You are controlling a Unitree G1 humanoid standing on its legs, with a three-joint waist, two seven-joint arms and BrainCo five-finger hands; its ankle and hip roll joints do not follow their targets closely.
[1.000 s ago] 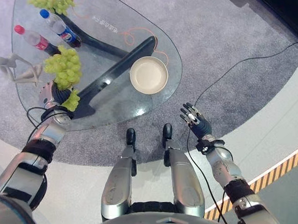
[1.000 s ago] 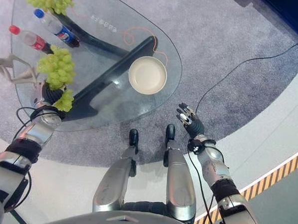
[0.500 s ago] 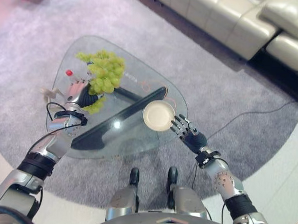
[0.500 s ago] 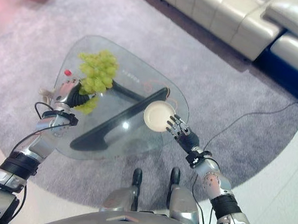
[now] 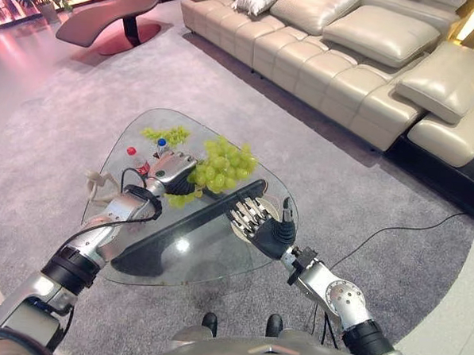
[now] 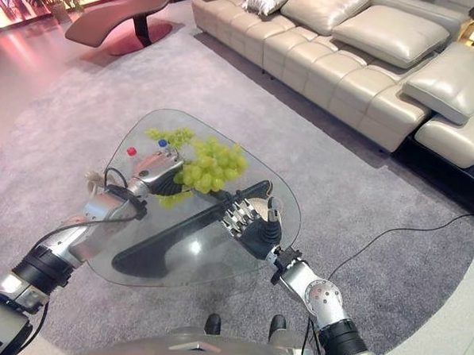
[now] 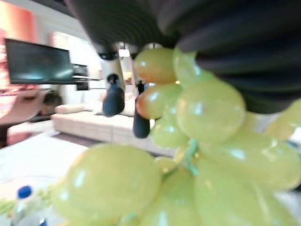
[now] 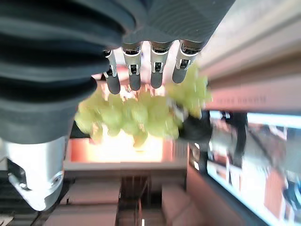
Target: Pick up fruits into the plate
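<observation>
Our left hand [image 5: 171, 168] was clamped on the grapes [image 5: 222, 165] above the table [image 5: 217, 248]; our right hand [image 5: 259, 220], fingers apart, hid the plate; its wrist view showed the grapes.

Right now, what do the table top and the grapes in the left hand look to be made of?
The table top looks like clear glass: the dark base and the rug show through it, and it carries a bright glare spot. The grapes held in the left hand are glossy and pale green; their even sheen could mean plastic, but real fruit can't be ruled out.
</observation>
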